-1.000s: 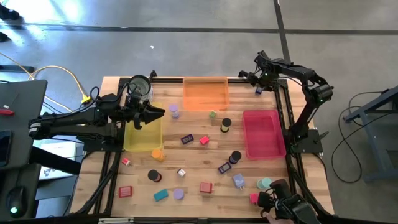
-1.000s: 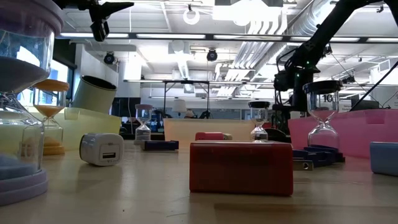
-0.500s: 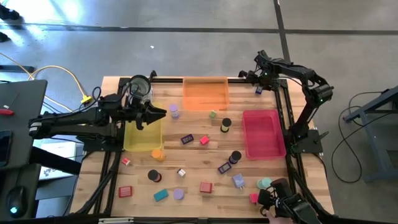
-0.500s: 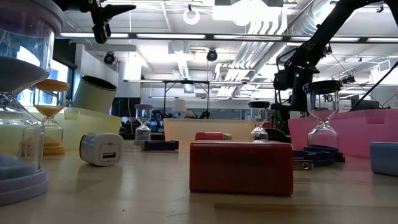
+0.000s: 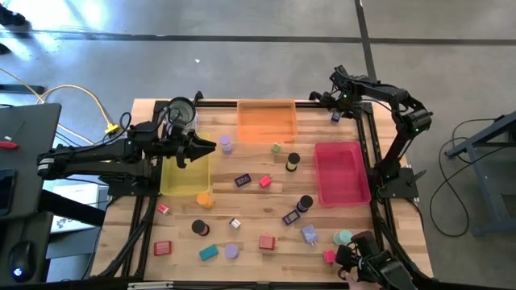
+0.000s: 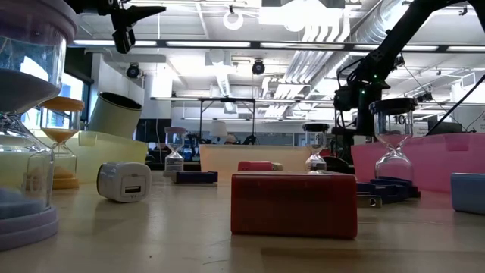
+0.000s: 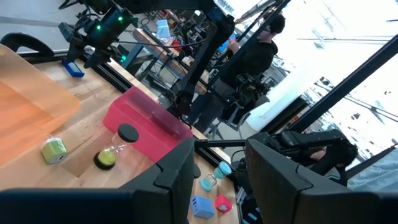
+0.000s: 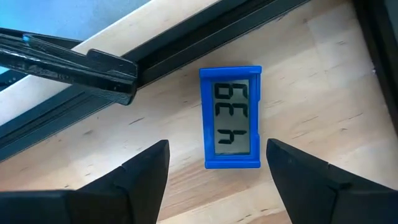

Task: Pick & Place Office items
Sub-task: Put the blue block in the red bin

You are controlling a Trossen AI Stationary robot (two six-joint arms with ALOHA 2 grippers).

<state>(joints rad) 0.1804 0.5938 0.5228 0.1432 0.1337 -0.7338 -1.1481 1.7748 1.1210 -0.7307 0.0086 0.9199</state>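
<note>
Landmark: you can place everything against the orange tray [image 5: 267, 121] at the far middle of the tabletop [image 5: 250, 211].
Right gripper [image 5: 334, 107]: you have it just to the right of the orange tray, poised over the far right corner of the tabletop. Jaws stand apart, one finger [image 8: 143, 171] on each side of a blue digital clock [image 8: 231, 117]; nothing is clamped.
Blue digital clock: lies flat on the wood beside the black frame rail [image 8: 186, 46], display up, not touched by either finger.
Left gripper [image 5: 206, 146]: you have it left of the orange tray, raised above the yellow tray [image 5: 185, 174]. Jaws part-way apart, with nothing between them in the left wrist view.
Glass jar [image 5: 181, 112]: stands left of the orange tray, at the far end of the yellow tray.
Pink tray [image 5: 341, 171]: to the right of the orange tray and nearer the front.
Office items [image 5: 266, 242]: most lie scattered on the bare wood in front of the orange tray, between the yellow and pink trays; a small lavender piece [image 5: 226, 144] sits just off the orange tray's left front corner.
</note>
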